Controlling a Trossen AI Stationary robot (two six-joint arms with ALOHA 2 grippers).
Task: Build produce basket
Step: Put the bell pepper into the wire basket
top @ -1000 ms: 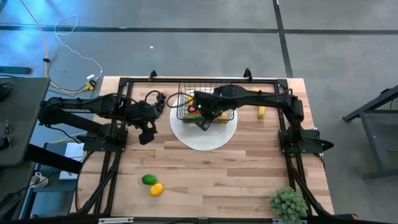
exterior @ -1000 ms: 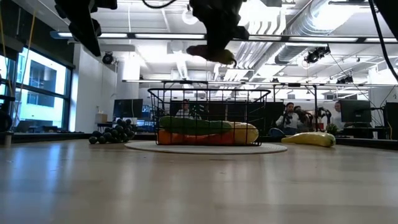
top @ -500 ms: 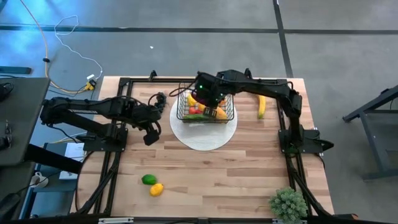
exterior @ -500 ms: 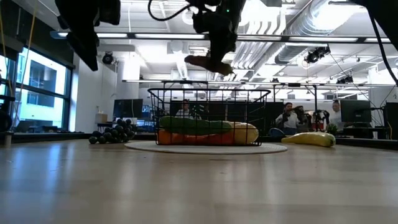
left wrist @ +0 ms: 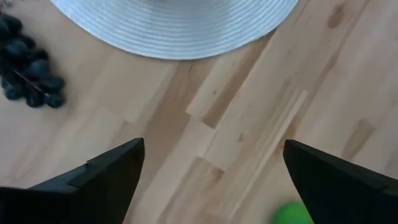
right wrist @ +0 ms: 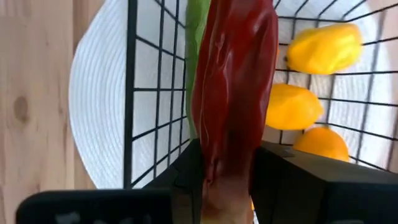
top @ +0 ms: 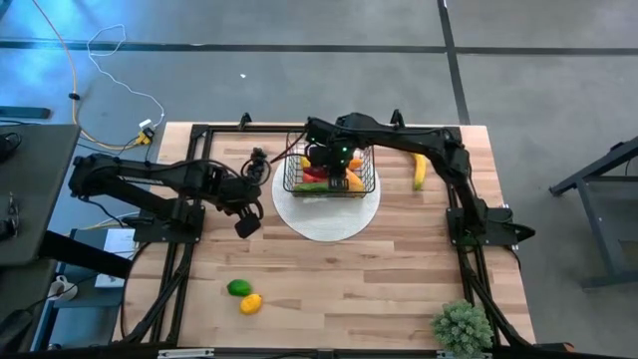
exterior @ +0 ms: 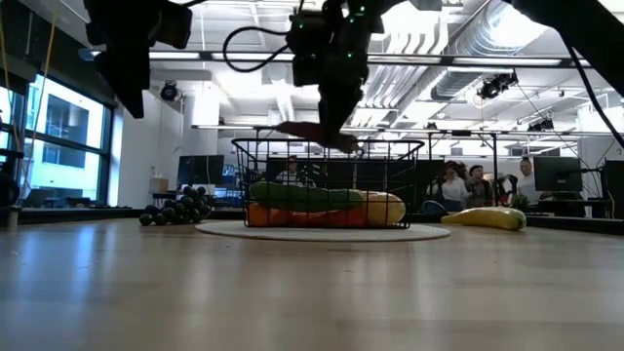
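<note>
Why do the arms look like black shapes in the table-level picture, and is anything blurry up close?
Low view: bright ceiling lights behind silhouette the arms and the basket. Right wrist view: the red pepper sits near the lens, slightly soft. Left wrist view: the green fruit at the edge is blurred.

Mostly bare tabletop (top: 339, 289) across the near half, basket (top: 330, 172) mouth blocked by right end effector (top: 337, 175)
</note>
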